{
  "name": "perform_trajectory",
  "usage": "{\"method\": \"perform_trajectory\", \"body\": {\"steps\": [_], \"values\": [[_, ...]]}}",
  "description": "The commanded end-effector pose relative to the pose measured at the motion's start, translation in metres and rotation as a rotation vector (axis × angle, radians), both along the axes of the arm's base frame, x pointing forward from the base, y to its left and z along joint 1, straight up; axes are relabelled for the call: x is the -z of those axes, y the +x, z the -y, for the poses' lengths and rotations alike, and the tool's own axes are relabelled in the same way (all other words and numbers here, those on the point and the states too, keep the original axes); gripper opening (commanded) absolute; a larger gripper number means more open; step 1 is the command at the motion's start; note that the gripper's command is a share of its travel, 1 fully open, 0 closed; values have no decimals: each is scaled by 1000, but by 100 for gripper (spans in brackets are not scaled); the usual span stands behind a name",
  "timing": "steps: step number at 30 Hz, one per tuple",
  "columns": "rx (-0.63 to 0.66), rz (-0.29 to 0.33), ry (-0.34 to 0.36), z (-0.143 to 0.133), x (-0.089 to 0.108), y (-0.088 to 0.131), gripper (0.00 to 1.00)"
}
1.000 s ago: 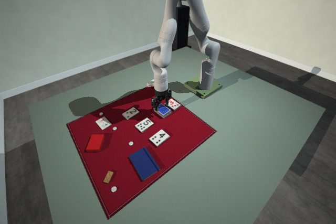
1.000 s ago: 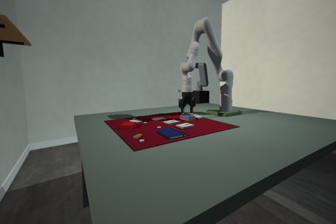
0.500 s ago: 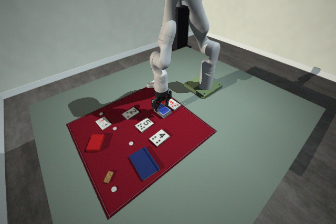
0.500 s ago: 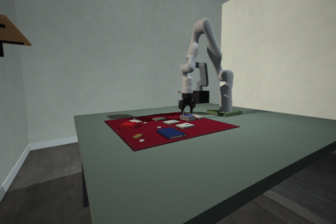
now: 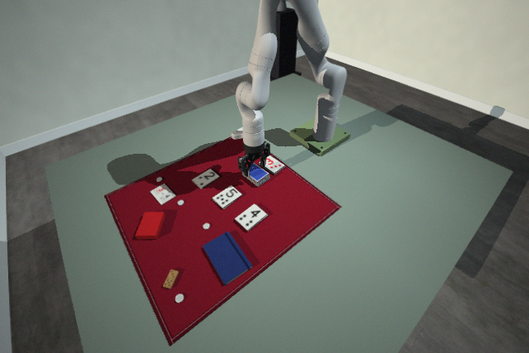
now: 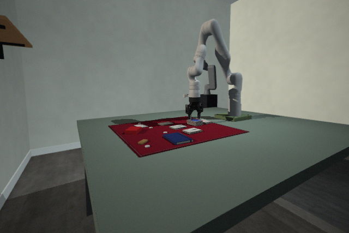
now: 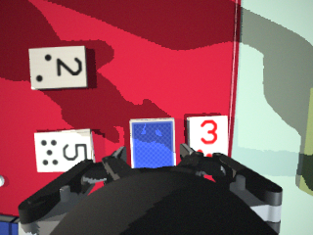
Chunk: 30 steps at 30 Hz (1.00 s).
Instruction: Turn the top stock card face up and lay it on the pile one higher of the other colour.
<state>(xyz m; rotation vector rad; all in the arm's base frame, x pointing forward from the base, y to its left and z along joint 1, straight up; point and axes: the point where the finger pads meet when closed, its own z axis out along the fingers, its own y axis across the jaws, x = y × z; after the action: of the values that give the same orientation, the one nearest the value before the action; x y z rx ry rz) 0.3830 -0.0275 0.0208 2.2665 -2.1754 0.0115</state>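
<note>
The face-down stock (image 5: 259, 174) (image 6: 194, 121) (image 7: 152, 142) is a small stack with a blue patterned back, near the far right edge of the red mat (image 5: 298, 207). My gripper (image 5: 254, 166) (image 6: 193, 114) (image 7: 153, 152) is open and empty. It points straight down, low over the stock, with one finger on each side of it. The face-up piles show a red 3 (image 5: 274, 164) (image 7: 207, 133) right beside the stock, a black 2 (image 5: 206, 178) (image 7: 59, 68), a black 5 (image 5: 226, 196) (image 7: 64, 150) and a black 4 (image 5: 250, 217) (image 6: 192, 130).
On the mat also lie another face-up card with red print (image 5: 162, 193), a red box (image 5: 150, 224) (image 6: 133, 130), a blue notebook (image 5: 226, 257) (image 6: 177, 137), a small wooden tile (image 5: 170, 279) and several white chips (image 5: 206, 226). The arm's green base plate (image 5: 320, 137) stands beyond the mat.
</note>
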Motion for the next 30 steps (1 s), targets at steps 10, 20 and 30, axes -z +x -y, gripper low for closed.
{"method": "perform_trajectory", "body": {"steps": [10, 20, 30], "values": [[0, 1, 0, 0, 0, 0, 85], [0, 1, 0, 0, 1, 0, 85], [0, 1, 0, 0, 3, 0, 85]]}}
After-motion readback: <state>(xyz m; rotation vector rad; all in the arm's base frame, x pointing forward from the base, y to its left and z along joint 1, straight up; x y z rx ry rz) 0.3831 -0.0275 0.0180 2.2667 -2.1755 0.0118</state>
